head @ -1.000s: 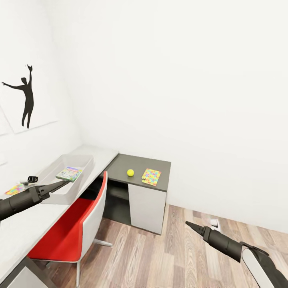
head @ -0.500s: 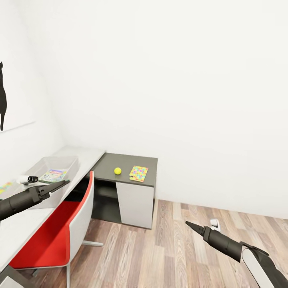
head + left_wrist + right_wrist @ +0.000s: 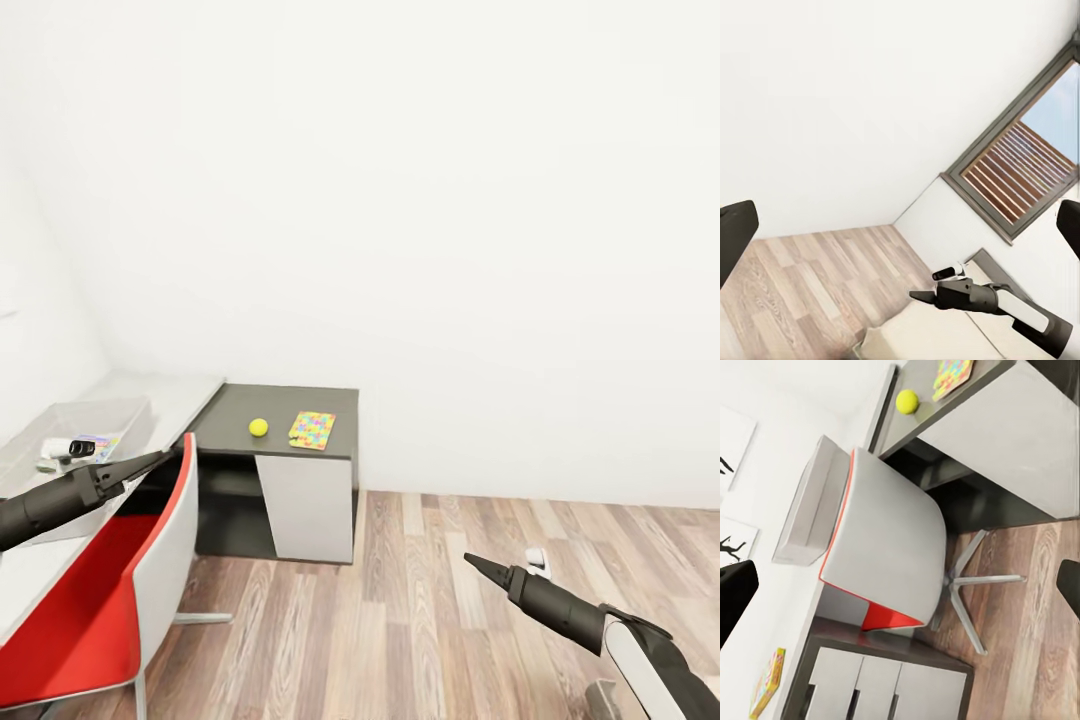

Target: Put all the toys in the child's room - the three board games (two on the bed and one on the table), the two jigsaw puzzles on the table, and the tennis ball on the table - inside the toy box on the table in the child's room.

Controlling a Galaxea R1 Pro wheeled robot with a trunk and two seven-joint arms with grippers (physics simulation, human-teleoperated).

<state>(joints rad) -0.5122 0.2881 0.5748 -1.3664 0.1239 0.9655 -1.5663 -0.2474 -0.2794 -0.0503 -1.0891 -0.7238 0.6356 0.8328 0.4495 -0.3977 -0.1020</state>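
Writing: none readable; the print on the board game [image 3: 93,447] in the toy box is too small to make out.
Tennis ball [image 3: 259,427]: small, plain yellow-green, on the lower dark grey section of the table [image 3: 240,405], just beside a jigsaw puzzle [image 3: 312,430].
Jigsaw puzzle: thin flat board of yellow, pink, blue and green interlocking pieces, lying flat on the dark section, apart from the ball.
Second jigsaw puzzle [image 3: 767,682]: the right wrist view shows a board with the same pattern on the light grey top above the grey drawers [image 3: 870,690].
Toy box [image 3: 70,420]: see-through greyish bin with a rolled rim and sloping sides, on the light grey top, holding 1 colourful printed board game.
Chair [image 3: 120,570]: red seat, white shell, pulled up to the table.
Left gripper [image 3: 150,462]: held in front of the toy box, empty, fingers spread wide open.
Right gripper [image 3: 478,567]: over the wood-plank floor [image 3: 400,620], well apart from the table, empty, tips wide apart.
Window [image 3: 1020,169]: grey-framed, in the left wrist view.
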